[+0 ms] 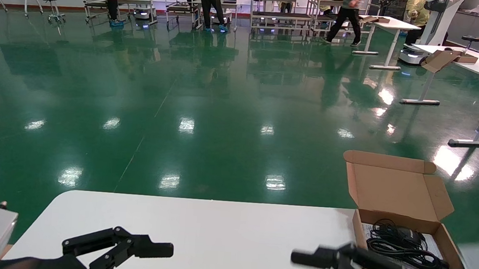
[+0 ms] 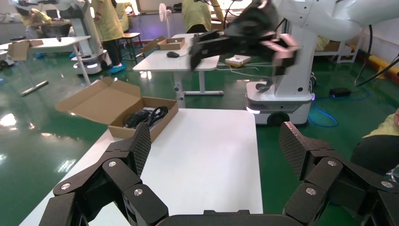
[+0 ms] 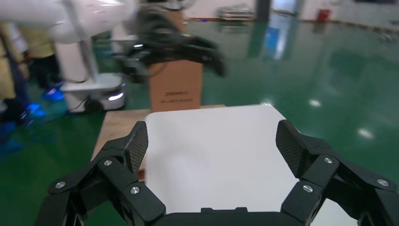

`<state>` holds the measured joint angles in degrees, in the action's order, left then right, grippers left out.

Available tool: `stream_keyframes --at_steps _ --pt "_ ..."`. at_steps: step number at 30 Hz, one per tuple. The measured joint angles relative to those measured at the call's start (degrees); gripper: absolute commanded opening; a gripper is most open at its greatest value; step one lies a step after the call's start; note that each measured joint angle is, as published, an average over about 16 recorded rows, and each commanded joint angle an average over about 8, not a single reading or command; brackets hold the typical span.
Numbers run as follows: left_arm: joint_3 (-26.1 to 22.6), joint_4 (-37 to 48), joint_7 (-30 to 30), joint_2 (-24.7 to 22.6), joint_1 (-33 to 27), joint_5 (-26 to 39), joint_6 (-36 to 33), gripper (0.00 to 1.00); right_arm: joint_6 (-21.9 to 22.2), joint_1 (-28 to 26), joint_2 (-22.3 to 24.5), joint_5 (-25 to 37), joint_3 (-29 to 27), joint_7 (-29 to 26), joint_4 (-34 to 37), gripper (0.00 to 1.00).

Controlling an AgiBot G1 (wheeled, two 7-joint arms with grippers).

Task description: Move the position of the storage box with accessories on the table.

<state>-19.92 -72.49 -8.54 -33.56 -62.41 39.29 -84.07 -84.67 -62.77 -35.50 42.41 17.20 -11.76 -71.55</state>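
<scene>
Right gripper (image 1: 298,257) high above the near edge of the table (image 1: 199,228), fingers spread wide and gripping nothing, pointing left, higher than the storage box (image 1: 410,247) and apart from it. Left gripper (image 1: 164,249) high above the near left of the tabletop, likewise spread and empty, well apart from the box.

Probably the approach step: nothing grasped or pushed yet, box apparently untouched at the right end of the table, close to the right edge. Lid (image 1: 392,185) hinged back and standing up on the far side, side flaps out.

Next move likely for the right gripper: turn toward the box, close on a side wall or set against it, then slide it leftward over the bare tabletop. Low, steady contact advisable, as the raised lid may tip the light box.

Count: one storage box; inside it one black power adapter (image 1: 401,233) with one coiled cable (image 1: 412,250), and one white leaflet (image 1: 433,247) lying under them. Two grippers, both unloaded.
</scene>
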Motion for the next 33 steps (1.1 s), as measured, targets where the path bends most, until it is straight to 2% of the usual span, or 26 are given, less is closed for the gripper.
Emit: stream_keyframes --at_steps 11,33 --pt "0.0 0.0 0.0 0.0 0.0 0.0 0.0 1.00 -2.0 2.3 0.9 -1.2 -2.3 1.6 -3.9 1.00" --pt "0.0 0.0 0.0 0.0 0.0 0.0 0.0 1.00 -1.2 1.4 0.6 -0.7 -1.4 1.1 -2.3 1.00"
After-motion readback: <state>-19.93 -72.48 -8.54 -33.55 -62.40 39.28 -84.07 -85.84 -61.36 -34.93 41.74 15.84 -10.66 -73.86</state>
